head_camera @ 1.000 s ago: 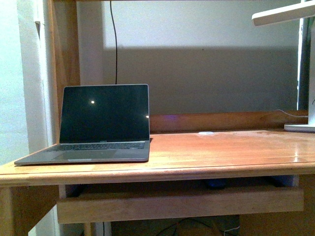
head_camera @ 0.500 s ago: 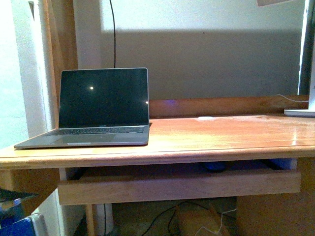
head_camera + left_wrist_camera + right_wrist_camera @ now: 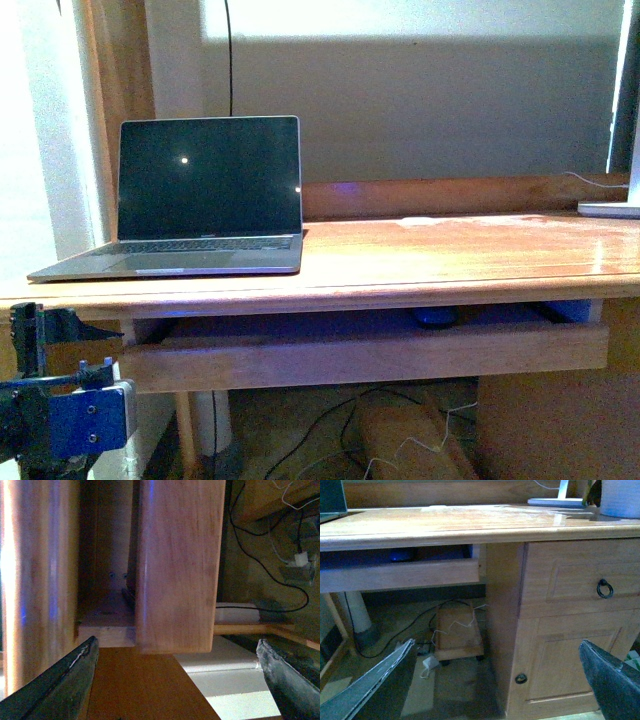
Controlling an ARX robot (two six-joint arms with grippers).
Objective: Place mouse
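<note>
A small dark rounded shape, likely the mouse [image 3: 435, 317], lies on the pull-out tray [image 3: 360, 355] under the desktop, mostly hidden behind the tray's front board. My left gripper [image 3: 175, 650] is open and empty, close by the left end of that tray board [image 3: 180, 565]. Part of my left arm [image 3: 55, 420], blue and dark, shows at the lower left of the front view. My right gripper [image 3: 496, 645] is open and empty, low before the desk's cabinet. The mouse shows in the right wrist view, on the tray at the upper left.
An open laptop [image 3: 205, 200] stands on the desktop's left. A small white flat disc [image 3: 418, 221] and a white lamp base [image 3: 610, 209] sit further right. The cabinet has a ring-handled drawer [image 3: 604, 588]. Cables and a wheeled wooden box [image 3: 457, 632] lie on the floor.
The front view has sunk lower, so the desk and laptop sit higher in the picture and the tray shows more. My left arm has come into view at the lower left.
</note>
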